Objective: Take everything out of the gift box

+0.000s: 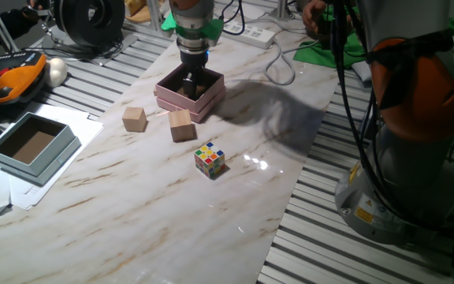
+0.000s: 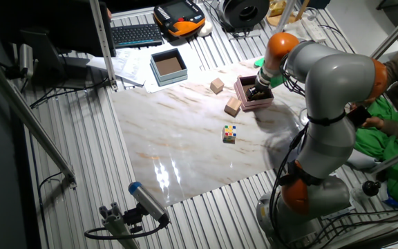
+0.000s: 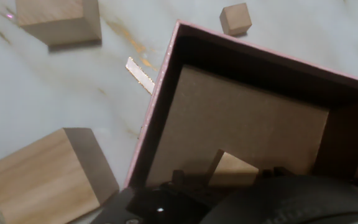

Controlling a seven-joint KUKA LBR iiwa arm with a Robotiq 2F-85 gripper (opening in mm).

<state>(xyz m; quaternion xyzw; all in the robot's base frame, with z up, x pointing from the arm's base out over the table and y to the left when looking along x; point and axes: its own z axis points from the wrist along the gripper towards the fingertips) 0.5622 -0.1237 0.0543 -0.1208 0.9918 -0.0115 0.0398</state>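
Observation:
The pale-pink gift box [image 1: 208, 98] stands at the far side of the marble board, also seen in the other fixed view [image 2: 267, 101]. My gripper [image 1: 191, 81] reaches down inside it [image 2: 258, 90]. In the hand view, a light-brown wooden piece [image 3: 234, 170] lies on the box floor [image 3: 241, 118] right at my dark fingers [image 3: 148, 202], which partly hide it. They do not grip it yet. Two wooden cubes [image 1: 135, 118] [image 1: 183, 125] sit on the board outside the box. A tiny wooden cube [image 3: 235, 18] also lies outside it.
A multicoloured puzzle cube [image 1: 210, 160] sits near the board's middle. A grey-blue box [image 1: 34, 144] with a brown inside stands on papers at the left. A person in green and cables are at the far right. Slatted metal table surrounds the board.

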